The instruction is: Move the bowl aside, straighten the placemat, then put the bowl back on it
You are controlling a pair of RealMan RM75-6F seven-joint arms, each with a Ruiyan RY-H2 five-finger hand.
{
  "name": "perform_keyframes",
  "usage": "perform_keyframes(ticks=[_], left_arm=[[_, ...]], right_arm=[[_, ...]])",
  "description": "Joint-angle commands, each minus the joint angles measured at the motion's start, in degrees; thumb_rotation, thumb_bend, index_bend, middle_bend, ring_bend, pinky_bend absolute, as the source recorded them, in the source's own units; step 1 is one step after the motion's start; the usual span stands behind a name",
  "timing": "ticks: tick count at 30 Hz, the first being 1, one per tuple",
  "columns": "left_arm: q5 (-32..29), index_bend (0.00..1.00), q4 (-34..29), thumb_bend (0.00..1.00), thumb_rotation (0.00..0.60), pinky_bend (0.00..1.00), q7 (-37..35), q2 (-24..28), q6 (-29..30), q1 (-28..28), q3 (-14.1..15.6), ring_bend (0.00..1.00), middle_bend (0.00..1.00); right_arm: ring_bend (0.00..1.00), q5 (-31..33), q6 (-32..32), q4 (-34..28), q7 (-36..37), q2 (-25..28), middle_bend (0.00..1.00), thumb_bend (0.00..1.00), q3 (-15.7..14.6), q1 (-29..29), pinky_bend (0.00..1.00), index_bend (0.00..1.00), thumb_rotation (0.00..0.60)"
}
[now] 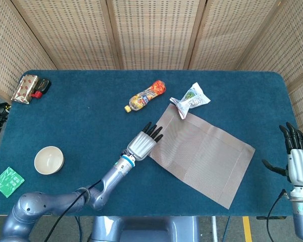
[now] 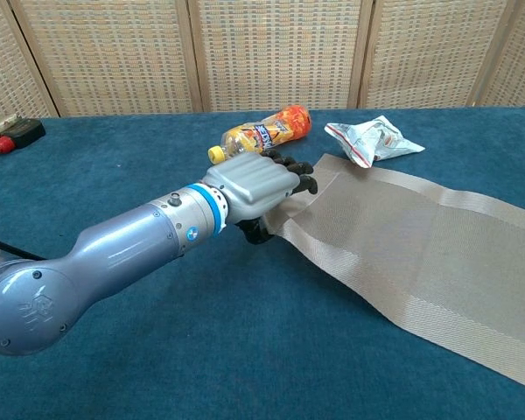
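The left robot hand (image 1: 144, 142) reaches across the blue counter (image 1: 91, 111) to the near-left corner of the grey placemat (image 1: 204, 156). Its fingers (image 2: 290, 171) lie over the mat's edge and the thumb appears tucked beneath it, so it seems to pinch the corner, though the chest view does not show the contact clearly. The mat lies skewed on the counter, its long side running from about 10 o'clock to 4 o'clock, and its held edge is lifted and rippled. The white bowl (image 1: 49, 160) sits well apart from the mat, out at 9 o'clock of the left robot hand, near the counter's left edge. The right robot hand (image 1: 296, 156) is held level, pointing forward, off the counter's right end, fingers extended and spread, holding nothing. An orange bottle (image 1: 145, 95) lies at 12 o'clock of the left robot hand. A crumpled snack bag (image 1: 191, 100) rests at the mat's far corner.
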Motion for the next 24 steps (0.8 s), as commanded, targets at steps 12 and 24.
perform_keyframes(ticks=[12, 24], left_arm=[[5.04, 0.59, 5.03, 0.44, 0.600, 0.00, -5.12, -3.03, 2.43, 0.11, 0.65, 0.00, 0.00], [8.67, 0.66, 5.62, 0.44, 0.600, 0.00, -7.95, -2.56, 5.32, 1.49, 1.21, 0.00, 0.00]], right_arm=[[0.00, 0.39, -0.72, -0.26, 0.79, 0.38, 0.00, 0.27, 0.05, 0.01, 0.00, 0.09, 0.600], [0.00, 0.04, -0.80, -0.74, 0.89, 0.71, 0.00, 0.27, -0.19, -0.08, 0.00, 0.09, 0.600]])
